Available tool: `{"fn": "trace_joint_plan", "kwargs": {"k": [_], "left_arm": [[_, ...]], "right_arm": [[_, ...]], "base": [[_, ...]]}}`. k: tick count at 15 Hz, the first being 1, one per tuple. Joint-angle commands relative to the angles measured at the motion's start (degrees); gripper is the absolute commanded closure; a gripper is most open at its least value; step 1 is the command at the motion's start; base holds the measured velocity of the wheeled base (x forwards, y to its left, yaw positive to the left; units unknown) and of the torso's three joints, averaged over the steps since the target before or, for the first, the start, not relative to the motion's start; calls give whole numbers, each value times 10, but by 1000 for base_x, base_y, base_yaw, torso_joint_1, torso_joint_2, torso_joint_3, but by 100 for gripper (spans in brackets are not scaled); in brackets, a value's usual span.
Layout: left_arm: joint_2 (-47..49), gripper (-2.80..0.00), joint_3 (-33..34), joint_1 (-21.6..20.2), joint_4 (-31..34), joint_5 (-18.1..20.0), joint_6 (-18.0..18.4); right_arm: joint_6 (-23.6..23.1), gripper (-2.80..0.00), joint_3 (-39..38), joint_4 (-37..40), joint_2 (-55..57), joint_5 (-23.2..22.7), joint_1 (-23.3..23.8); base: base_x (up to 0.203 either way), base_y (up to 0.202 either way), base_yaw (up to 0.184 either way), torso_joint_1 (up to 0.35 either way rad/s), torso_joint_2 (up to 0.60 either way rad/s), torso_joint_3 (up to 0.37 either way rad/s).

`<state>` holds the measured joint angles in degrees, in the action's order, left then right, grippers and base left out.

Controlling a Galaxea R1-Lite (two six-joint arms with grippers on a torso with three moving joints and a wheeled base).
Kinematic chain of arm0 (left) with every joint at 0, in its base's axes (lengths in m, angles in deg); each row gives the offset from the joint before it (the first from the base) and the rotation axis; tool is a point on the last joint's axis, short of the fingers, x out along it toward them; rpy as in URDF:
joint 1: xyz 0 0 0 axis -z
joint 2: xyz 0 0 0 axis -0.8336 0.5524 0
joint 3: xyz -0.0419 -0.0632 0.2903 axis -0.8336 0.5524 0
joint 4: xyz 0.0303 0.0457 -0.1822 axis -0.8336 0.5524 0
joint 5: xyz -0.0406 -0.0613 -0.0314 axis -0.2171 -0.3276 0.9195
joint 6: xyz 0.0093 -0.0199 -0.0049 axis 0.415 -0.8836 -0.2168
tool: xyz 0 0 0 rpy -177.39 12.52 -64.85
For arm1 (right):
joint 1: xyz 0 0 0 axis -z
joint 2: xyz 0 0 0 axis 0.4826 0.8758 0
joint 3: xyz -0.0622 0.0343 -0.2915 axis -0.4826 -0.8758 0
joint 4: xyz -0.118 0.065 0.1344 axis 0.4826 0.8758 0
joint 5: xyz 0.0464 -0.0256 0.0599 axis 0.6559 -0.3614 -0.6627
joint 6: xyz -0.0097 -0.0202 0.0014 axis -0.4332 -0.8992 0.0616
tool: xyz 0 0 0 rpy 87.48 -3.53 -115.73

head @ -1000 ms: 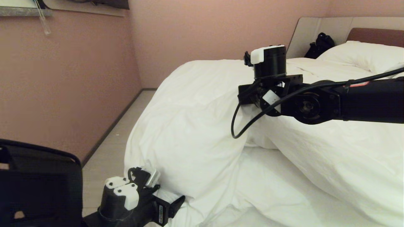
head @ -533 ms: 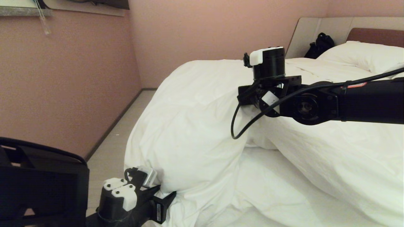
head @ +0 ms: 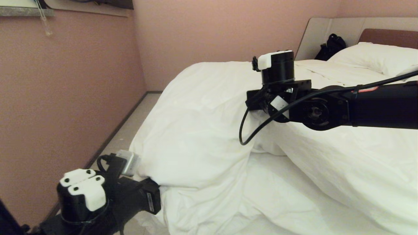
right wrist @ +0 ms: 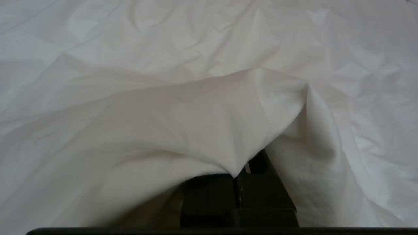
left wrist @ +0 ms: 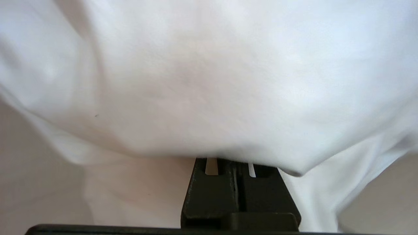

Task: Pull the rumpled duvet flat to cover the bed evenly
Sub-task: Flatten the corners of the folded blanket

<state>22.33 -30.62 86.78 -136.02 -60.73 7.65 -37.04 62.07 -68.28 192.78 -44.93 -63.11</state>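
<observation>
I have the left end effector (left wrist: 233, 169) clamped on the duvet (head: 202, 137) at its near left corner, beside the bed (head: 329, 29) edge. The right end effector (right wrist: 240, 178) is closed on a fold further up the bed, near the middle. The duvet lies bunched on the mattress, its long axis running from the foot toward the headboard. I judge it soft, bulky and light, likely to sag and drag unevenly. Hems and corners are the sound holds; pinched mid-panel fabric may slip.
</observation>
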Motion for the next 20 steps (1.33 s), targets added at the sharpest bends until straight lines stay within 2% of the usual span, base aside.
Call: {"fn": "trace_joint_plan", "kwargs": {"k": [1, 4, 5, 9, 11, 17, 18, 20], "left_arm": [[-171, 0, -59, -2, 145, -2, -9], [-278, 0, -196, -4, 437, -5, -32], [-290, 0, -219, -5, 480, -9, -36], [-289, 0, -249, -10, 503, -42, -37], [-294, 0, -281, -11, 547, -45, -37], [-275, 0, -337, -48, 585, -45, -36], [-268, 0, -348, -55, 588, -45, -36], [-254, 0, -383, -67, 608, -45, -36]], "right_arm": [[8, 0, -1, 2, 1, 3, 0], [32, 0, 3, 20, 0, 2, -1], [38, 0, 6, 25, 0, 2, -1], [52, 0, 23, 45, -7, 1, -3], [77, 0, 48, 81, -12, -1, -7], [228, 0, 128, 283, -34, -119, -17], [237, 0, 128, 294, -41, -138, -21], [255, 0, 128, 312, -48, -147, -32]], "base": [[0, 0, 0, 0, 0, 0], [0, 0, 0, 0, 0, 0], [0, 0, 0, 0, 0, 0], [0, 0, 0, 0, 0, 0], [0, 0, 0, 0, 0, 0], [0, 0, 0, 0, 0, 0], [0, 0, 0, 0, 0, 0], [0, 0, 0, 0, 0, 0]]}}
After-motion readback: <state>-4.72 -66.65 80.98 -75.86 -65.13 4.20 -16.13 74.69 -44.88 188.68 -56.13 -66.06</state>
